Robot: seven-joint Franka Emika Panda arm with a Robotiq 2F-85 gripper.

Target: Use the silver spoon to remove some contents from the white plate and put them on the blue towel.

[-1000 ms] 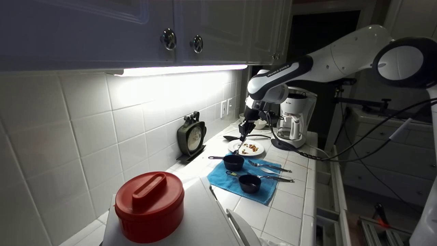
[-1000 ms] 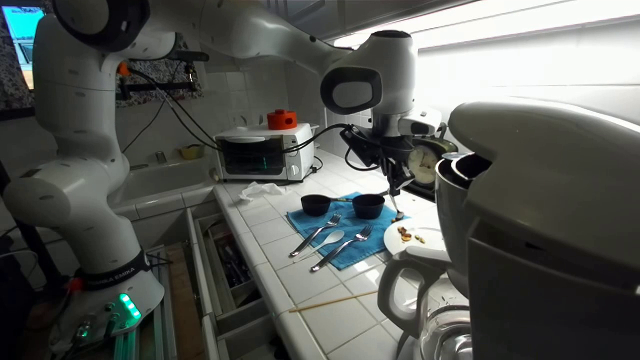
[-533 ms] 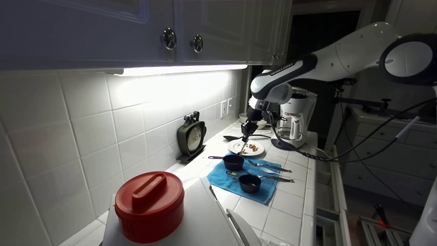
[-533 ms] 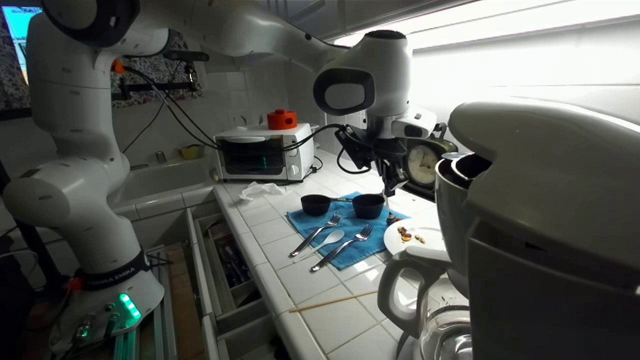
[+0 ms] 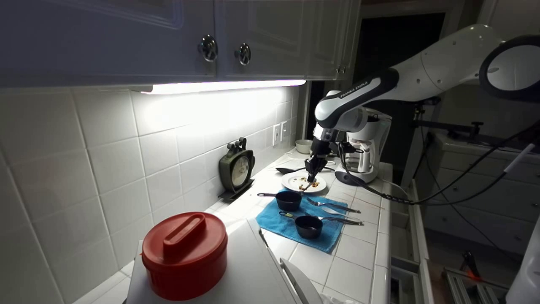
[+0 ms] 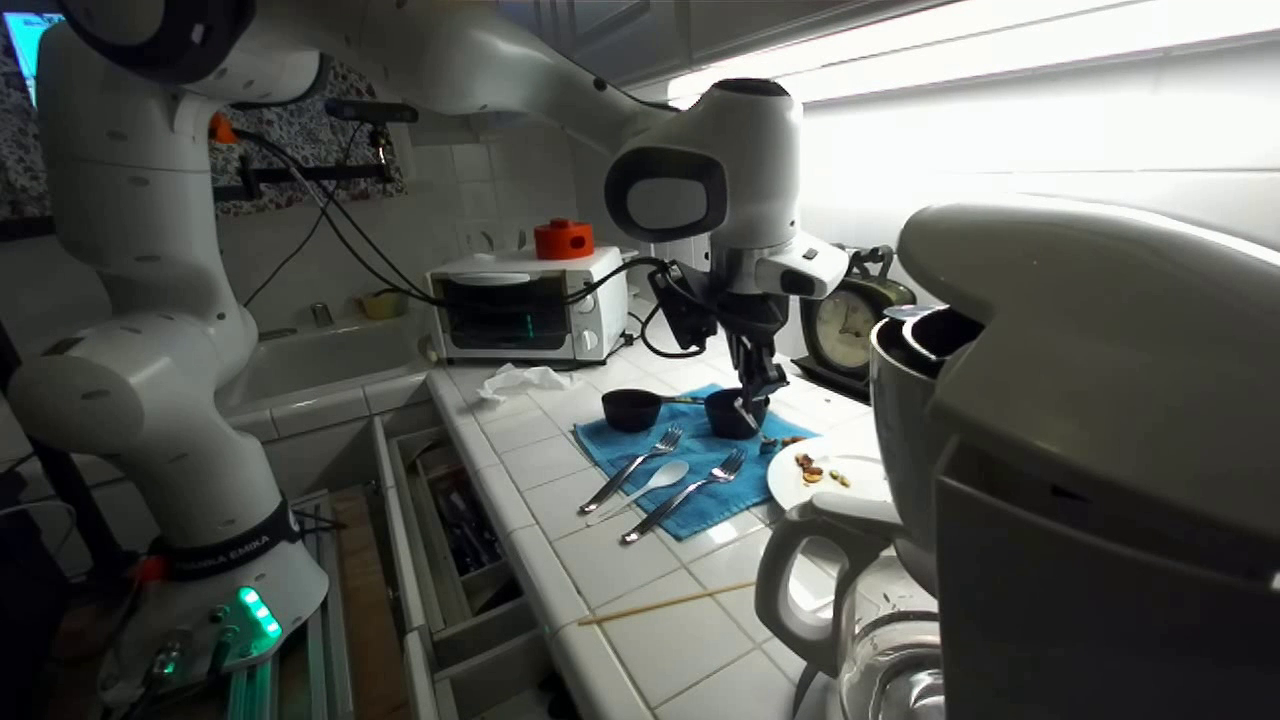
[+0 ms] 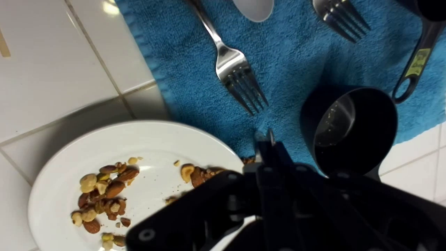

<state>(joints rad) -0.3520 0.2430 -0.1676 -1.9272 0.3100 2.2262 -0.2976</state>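
Gripping the spoon (image 6: 746, 413), the hand (image 7: 267, 144) partly hides the plate (image 7: 150, 139).

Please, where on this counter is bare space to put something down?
Bare tiles show between the blue towel, toaster oven and crumpled paper, and between the wooden stick and coffee maker. Crowded: the towel, with dark cups and forks, especially near the gripper.

The blue towel (image 7: 289, 69) leaves room between a fork (image 7: 230, 62) and an obstructing dark cup (image 7: 366, 132).
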